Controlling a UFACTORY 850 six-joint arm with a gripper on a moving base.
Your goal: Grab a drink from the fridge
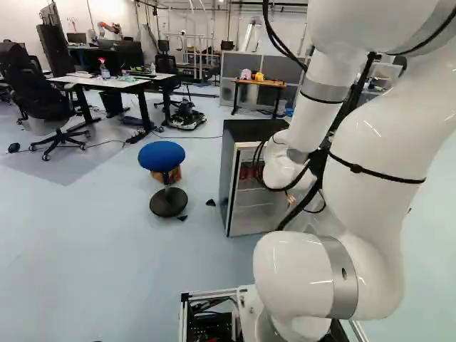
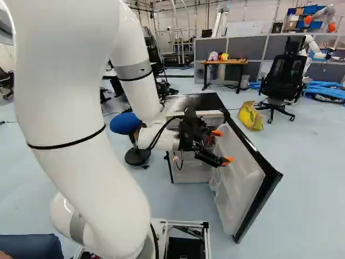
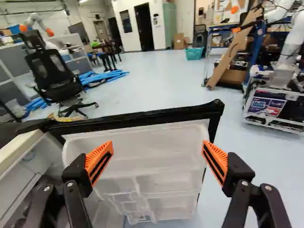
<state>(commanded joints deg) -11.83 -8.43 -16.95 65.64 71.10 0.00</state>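
Though the left base view hides the pincer, it stands wide open.

Site: robotics lab, by my reading. From where I stand, another robot at the right base view's upper right, above grey partitions. Left base view: white-topped desk and black office chair, upper left; metal frame, upper middle. Smooth pale-blue floor throughout.
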